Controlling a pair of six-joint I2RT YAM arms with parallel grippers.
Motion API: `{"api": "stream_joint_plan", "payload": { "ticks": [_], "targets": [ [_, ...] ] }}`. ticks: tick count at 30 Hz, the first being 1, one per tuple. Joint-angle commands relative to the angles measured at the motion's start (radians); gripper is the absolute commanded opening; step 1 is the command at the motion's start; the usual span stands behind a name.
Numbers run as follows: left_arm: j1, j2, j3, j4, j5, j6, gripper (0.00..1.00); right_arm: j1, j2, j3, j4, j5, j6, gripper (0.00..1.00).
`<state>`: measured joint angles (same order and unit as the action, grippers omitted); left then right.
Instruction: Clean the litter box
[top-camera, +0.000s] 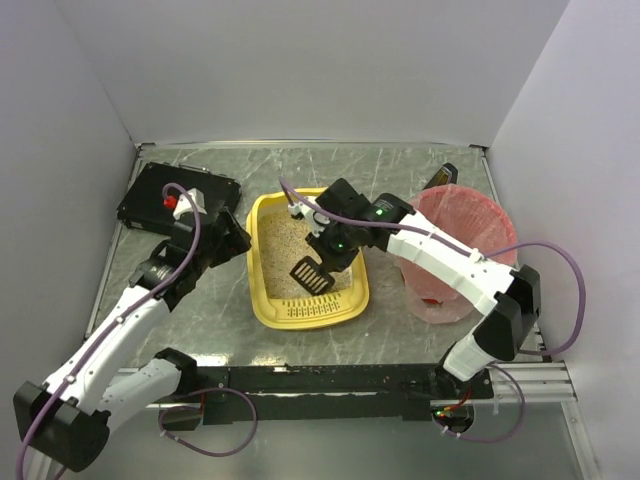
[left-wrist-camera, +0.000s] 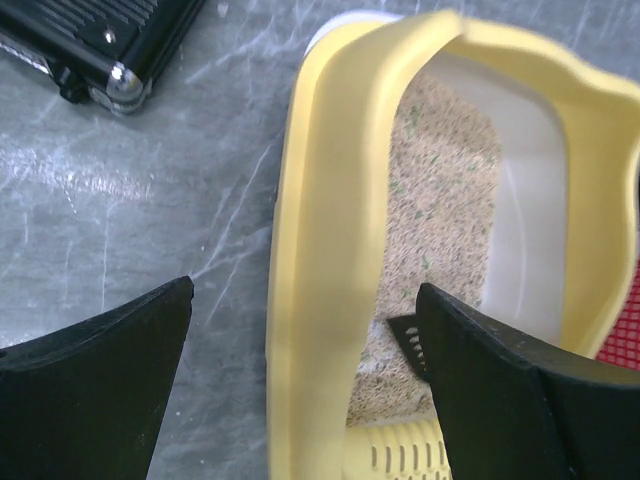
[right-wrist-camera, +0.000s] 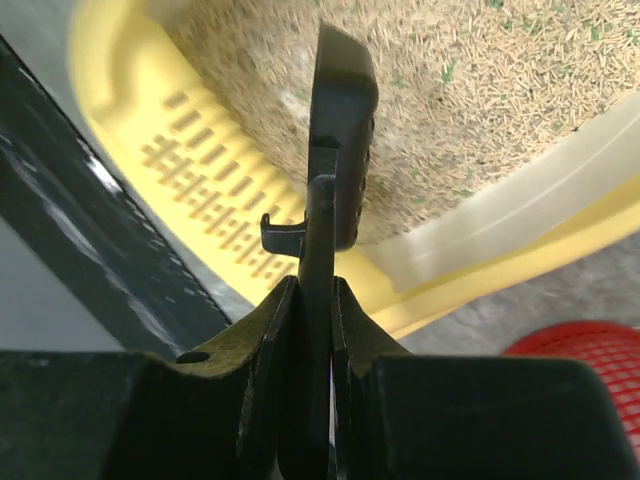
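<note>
The yellow litter box (top-camera: 256, 262) sits mid-table with beige litter (top-camera: 290, 240) in it and its slotted rim nearest me. My left gripper (top-camera: 235, 240) is open, its jaws straddling the box's left wall; in the left wrist view (left-wrist-camera: 305, 290) the yellow rim (left-wrist-camera: 330, 250) runs between the fingers without a grip. My right gripper (top-camera: 330, 250) is shut on the handle of a black slotted scoop (top-camera: 311, 274). In the right wrist view (right-wrist-camera: 315, 290) the scoop (right-wrist-camera: 340, 120) hangs edge-on over the litter (right-wrist-camera: 480, 90) near the slotted rim (right-wrist-camera: 200, 190).
A pink-red bag-lined bin (top-camera: 455, 230) stands right of the box, under my right arm. A flat black box (top-camera: 160, 195) lies at the back left, also showing in the left wrist view (left-wrist-camera: 90, 40). White walls enclose the grey marbled tabletop.
</note>
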<state>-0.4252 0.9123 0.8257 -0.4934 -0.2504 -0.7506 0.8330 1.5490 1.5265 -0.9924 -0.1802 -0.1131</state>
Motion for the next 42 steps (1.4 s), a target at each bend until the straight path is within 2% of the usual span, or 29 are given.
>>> {"api": "stream_joint_plan", "payload": {
  "ticks": [1,5,6,9,14,17,22,25,28,31,34,36,42],
  "targets": [
    [0.026,0.056,-0.020,0.024,0.085,-0.032,0.97,-0.003,-0.026,0.078,-0.026,0.099,-0.174,0.00],
    [0.048,0.073,-0.066,0.102,0.171,-0.033,0.97,-0.020,0.005,0.115,-0.026,0.206,-0.140,0.00],
    [0.052,0.077,-0.085,0.117,0.183,-0.041,0.97,-0.021,0.013,0.118,-0.046,0.187,-0.170,0.00],
    [0.054,0.100,-0.102,0.150,0.243,-0.046,0.97,-0.018,0.031,0.136,-0.071,-0.046,-0.278,0.00],
    [0.057,0.112,-0.111,0.145,0.243,-0.052,0.97,-0.014,0.014,0.147,-0.067,-0.253,-0.427,0.00],
    [0.059,0.115,-0.112,0.148,0.243,-0.052,0.97,0.006,0.086,0.214,-0.155,-0.301,-0.511,0.00],
    [0.063,0.129,-0.115,0.148,0.261,-0.059,0.97,0.011,0.181,0.280,-0.241,-0.380,-0.549,0.00],
    [0.066,0.132,-0.119,0.156,0.269,-0.061,0.97,0.011,0.212,0.284,-0.208,-0.322,-0.504,0.00],
    [0.066,0.134,-0.123,0.161,0.275,-0.066,0.97,-0.011,0.183,0.274,-0.094,-0.126,-0.380,0.00],
    [0.066,0.137,-0.126,0.153,0.272,-0.064,0.97,-0.044,0.112,0.296,-0.025,-0.100,-0.353,0.00],
    [0.065,0.146,-0.125,0.153,0.264,-0.058,0.97,-0.051,0.100,0.351,-0.064,-0.096,-0.346,0.00],
    [0.066,0.152,-0.123,0.157,0.272,-0.055,0.97,-0.052,0.141,0.397,-0.170,-0.068,-0.343,0.00],
    [0.066,0.194,-0.128,0.151,0.290,-0.053,0.97,-0.051,0.220,0.354,-0.317,0.132,-0.320,0.00]
  ]
}}
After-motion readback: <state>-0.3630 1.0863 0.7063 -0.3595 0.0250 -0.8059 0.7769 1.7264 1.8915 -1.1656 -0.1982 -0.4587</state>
